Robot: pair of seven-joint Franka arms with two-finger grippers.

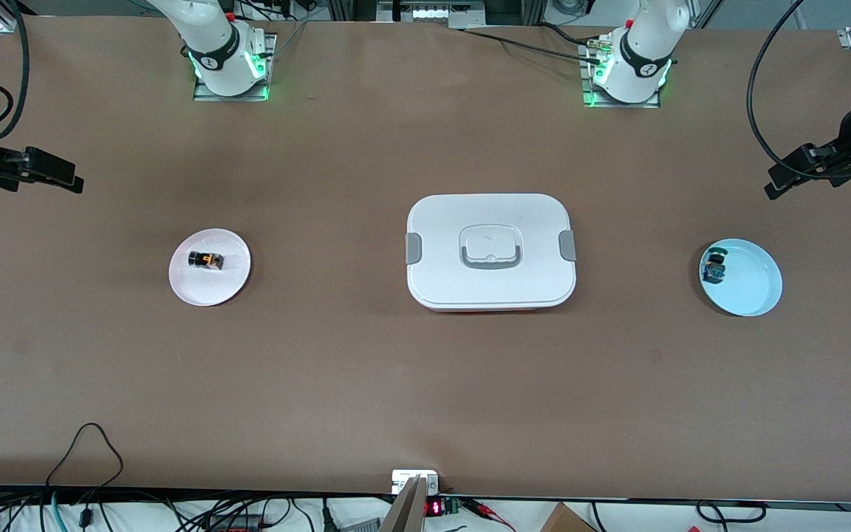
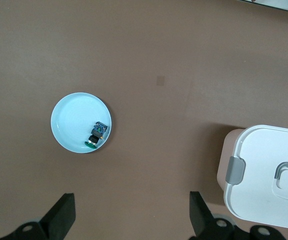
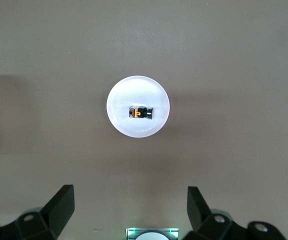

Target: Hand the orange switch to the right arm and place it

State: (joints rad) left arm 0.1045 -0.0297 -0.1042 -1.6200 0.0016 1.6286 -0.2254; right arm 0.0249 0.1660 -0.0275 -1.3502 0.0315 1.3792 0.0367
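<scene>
The orange switch [image 1: 206, 260] [image 3: 140, 112], a stubby black part with an orange band, lies on its side on a small pale pink plate [image 1: 230, 284] [image 3: 119, 125] toward the right arm's end of the table. My right gripper [image 1: 56, 176] [image 3: 130, 197] hangs open and empty over the bare table at that end, apart from the plate. Over the table at the left arm's end, my left gripper [image 1: 791, 174] [image 2: 132, 205] is also open and holds nothing.
A white lidded box [image 1: 490, 251] [image 2: 269, 175] with grey latches sits mid-table. A light blue plate [image 1: 754, 284] [image 2: 69, 120] toward the left arm's end holds a small green-and-blue part [image 1: 714, 267] [image 2: 96, 135]. Cables run along the table edge nearest the front camera.
</scene>
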